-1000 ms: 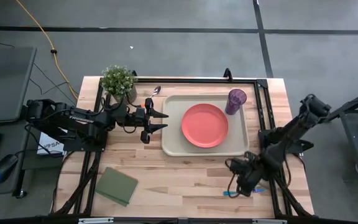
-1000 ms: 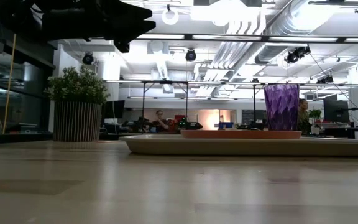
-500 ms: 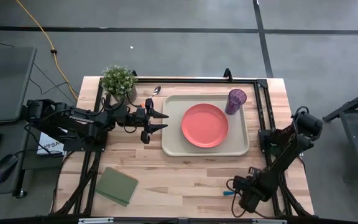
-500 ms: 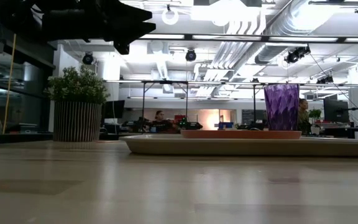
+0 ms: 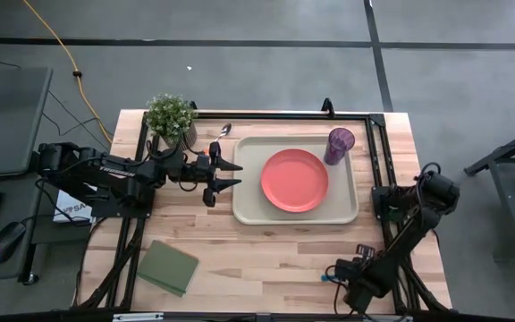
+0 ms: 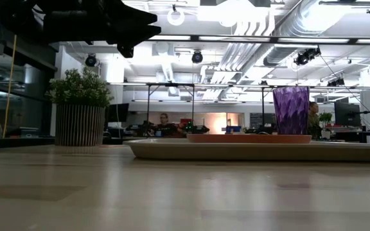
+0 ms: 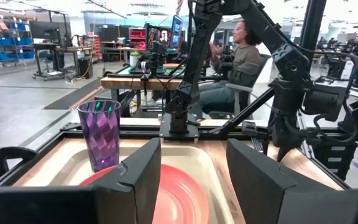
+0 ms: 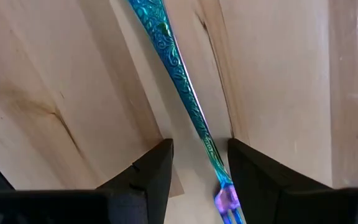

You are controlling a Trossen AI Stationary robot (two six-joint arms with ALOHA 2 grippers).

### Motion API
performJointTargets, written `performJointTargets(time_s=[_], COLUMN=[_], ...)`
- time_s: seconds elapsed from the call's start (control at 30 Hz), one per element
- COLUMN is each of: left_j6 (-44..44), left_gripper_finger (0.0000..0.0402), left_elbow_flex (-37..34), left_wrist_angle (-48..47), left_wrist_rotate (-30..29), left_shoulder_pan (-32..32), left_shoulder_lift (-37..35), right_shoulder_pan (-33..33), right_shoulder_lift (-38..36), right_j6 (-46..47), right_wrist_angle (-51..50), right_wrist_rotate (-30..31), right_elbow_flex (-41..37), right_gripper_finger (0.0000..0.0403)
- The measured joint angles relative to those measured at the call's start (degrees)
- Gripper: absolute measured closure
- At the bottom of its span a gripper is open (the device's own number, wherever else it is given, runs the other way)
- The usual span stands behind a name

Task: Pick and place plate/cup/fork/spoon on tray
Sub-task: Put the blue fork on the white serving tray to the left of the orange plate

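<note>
Fork (image 8: 185,93): laid flat on the bare wood near the table's front right corner, well apart from the tray; in the high view only its blue tip (image 5: 325,278) is seen beside the right arm.
Right gripper (image 8: 199,165): held low over the fork, fingers spread, one on each side of the teal handle with a gap left on both sides; nothing is gripped.
Tray (image 5: 250,207): set at the table's middle toward the back, long side running left to right.
Plate (image 5: 294,180): lain flat inside the tray, about at its centre.
Cup (image 5: 340,143): stood upright in the tray's back right corner, just beside the plate.
Spoon (image 5: 219,139): seen off the tray, by its back left corner, between the tray and the potted plant (image 5: 172,116).
Left gripper (image 5: 233,173): held above the table just left of the tray, fingers parted and empty, pointed toward the plate.
Green pad (image 5: 168,266): laid flat near the front left corner.
</note>
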Motion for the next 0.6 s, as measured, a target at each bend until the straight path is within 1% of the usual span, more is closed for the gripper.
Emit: performJointTargets(time_s=[0.13,0.2,0.3,0.4,0.43,0.47,0.53,0.6], left_j6=[-0.01,0.0,-0.02,-0.05,-0.06,-0.07,-0.28,-1.04], left_gripper_finger=[0.0238,0.0238,0.0238,0.0238,0.0238,0.0238,0.0238,0.0238], left_elbow_flex=[0.0,0.0,0.0,0.0,0.0,0.0,0.0,0.0], left_wrist_angle=[-0.02,-0.02,-0.02,-0.02,-0.02,-0.02,0.0,0.0], left_wrist_rotate=[0.0,0.0,0.0,0.0,0.0,0.0,-0.02,-0.09], left_shoulder_pan=[0.0,0.0,0.0,0.0,0.0,0.0,0.0,0.0], left_shoulder_lift=[0.0,0.0,0.0,0.0,0.0,0.0,0.0,0.0], right_shoulder_pan=[0.02,0.04,0.25,0.33,0.34,0.33,0.35,-0.08], right_shoulder_lift=[1.1,1.17,1.26,1.34,1.35,1.35,1.19,0.7], right_j6=[0.01,0.36,0.89,0.3,-0.03,-0.15,-0.23,-0.48], right_wrist_angle=[-0.64,-1.34,-2.01,-3.44,-3.76,-3.88,-4.13,-4.98], right_wrist_rotate=[0.27,0.03,-0.26,-0.29,-0.14,0.02,0.87,1.21], right_elbow_flex=[0.02,0.0,0.02,0.04,0.04,0.04,0.03,0.02], right_gripper_finger=[0.0254,0.0261,0.0298,0.0368,0.0384,0.039,0.0386,0.039])
